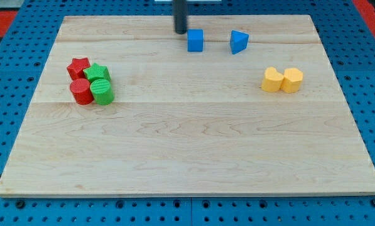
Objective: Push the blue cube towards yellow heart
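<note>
Blue cube [195,40]: sitting near the desk's [187,150] top edge, a little right of centre, standing free of every other block.
Tip [181,32]: my tip is resting just beside the cube's upper-left corner; whether it is touching cannot be told.
Pincer: the arm is carrying none, only a dark rod, so nothing is opening, closing or gripping.
Yellow heart [272,80]: lying toward the view's right, below and well apart from the cube, and touching a second yellow block [293,80] on its right side. Which of the pair is the heart is hard to tell; the left one is looking more lobed.
Key relation: the cube is lying to the lower right of my tip, and the heart is lying farther along roughly that same slant. Tip, cube and target are falling close to one line.
Blue wedge [239,41]: standing near the cube's right, above the likely path.
Risk: a push running too flat is likely sending the cube into the wedge.
Bystanders: a red and green cluster [91,81] is sitting well apart at the view's left.
</note>
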